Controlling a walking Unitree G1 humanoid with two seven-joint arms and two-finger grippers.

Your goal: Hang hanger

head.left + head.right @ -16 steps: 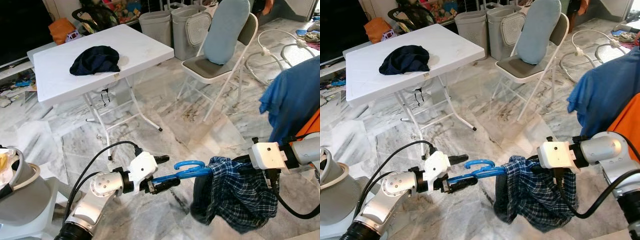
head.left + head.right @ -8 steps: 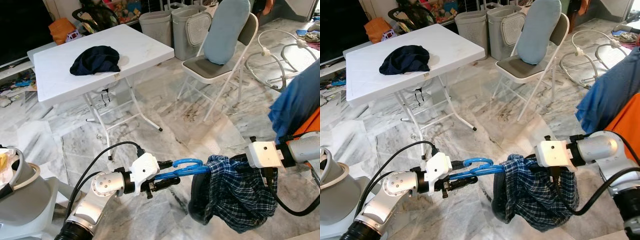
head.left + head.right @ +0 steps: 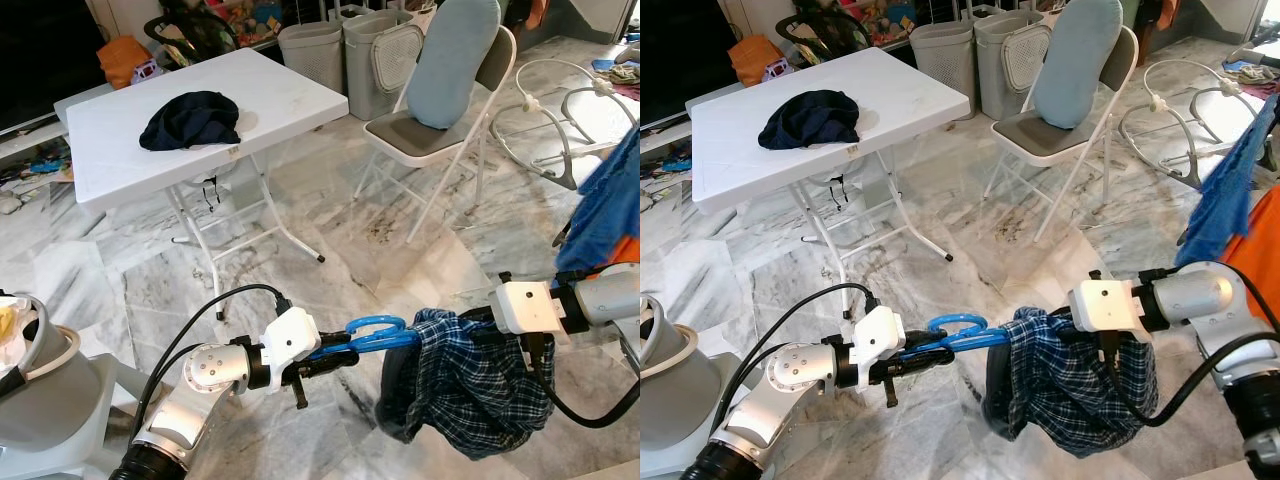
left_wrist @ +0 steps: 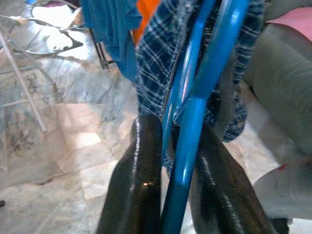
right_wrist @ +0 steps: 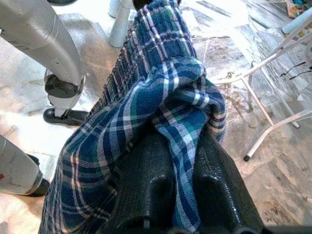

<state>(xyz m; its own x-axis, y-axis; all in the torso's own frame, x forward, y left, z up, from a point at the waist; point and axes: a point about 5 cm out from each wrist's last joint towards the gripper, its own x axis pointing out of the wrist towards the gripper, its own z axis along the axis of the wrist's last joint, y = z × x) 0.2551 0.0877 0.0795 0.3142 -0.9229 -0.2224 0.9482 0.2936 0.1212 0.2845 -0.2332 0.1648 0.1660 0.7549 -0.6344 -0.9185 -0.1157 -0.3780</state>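
The plaid shorts cover most of the blue hanger [image 3: 375,335], leaving just its hook end bare; the right gripper [image 5: 181,161] has its fingertips buried in that cloth; the blue garment [image 3: 612,210] at the right is cut off by the picture's edge.

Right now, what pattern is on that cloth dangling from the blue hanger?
A blue, green and white plaid on the cloth, clearest in the right wrist view.

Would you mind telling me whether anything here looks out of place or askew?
The plaid garment sags bunched off one end of the blue hanger instead of draping evenly. A dark garment lies crumpled on the white table.
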